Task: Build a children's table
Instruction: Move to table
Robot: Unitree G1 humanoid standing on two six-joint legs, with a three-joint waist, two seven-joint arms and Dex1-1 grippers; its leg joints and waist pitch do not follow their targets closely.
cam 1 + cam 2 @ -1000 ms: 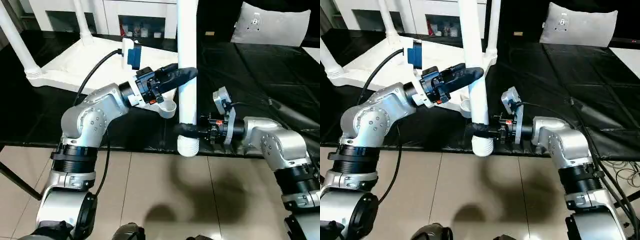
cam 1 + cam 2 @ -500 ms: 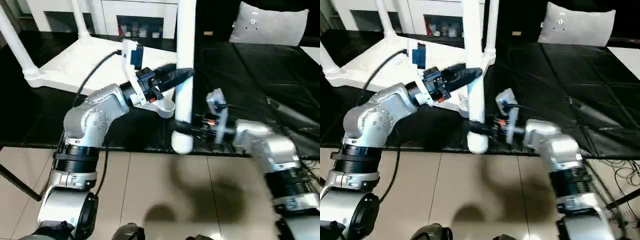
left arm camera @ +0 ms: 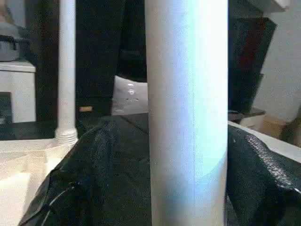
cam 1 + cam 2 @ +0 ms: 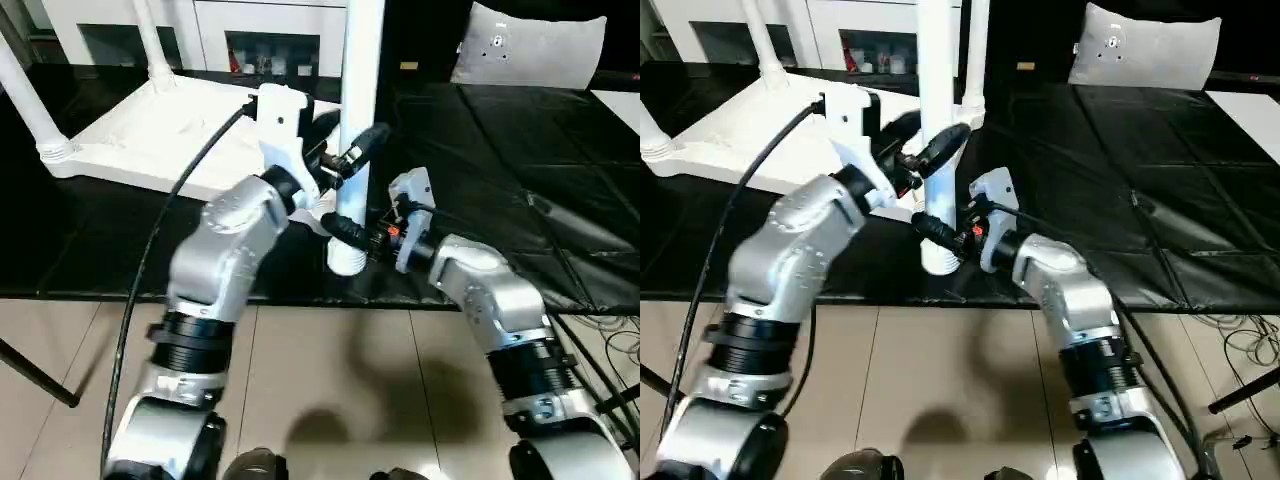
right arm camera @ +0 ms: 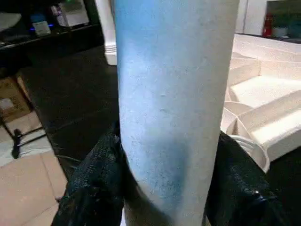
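The children's table's white top (image 4: pixel 150 130) lies upside down on the far left of the black work table, with legs (image 4: pixel 30 100) standing up from its corners. A loose white leg (image 4: pixel 358 80) stands upright near the front edge. My right gripper (image 4: pixel 345 232) is shut on this leg near its flared lower end, and its fingers (image 5: pixel 94 188) press both sides of the tube (image 5: pixel 174 94). Higher up, my left gripper (image 4: pixel 356 140) straddles the same leg (image 3: pixel 188 117), open, with a finger (image 3: pixel 263 169) on each side.
The black-covered work table (image 4: pixel 500 200) stretches to the right, its front edge just below the grippers. A grey cushion-like bag (image 4: pixel 530 45) lies at the far right. White cabinets stand behind. Tiled floor (image 4: pixel 330 400) is in front, with cables (image 4: pixel 1240 340) at the right.
My left gripper's fingers have spread apart on the leg and its forearm has swung to the right. The right gripper keeps its hold and has brought the leg's lower end in over the table.
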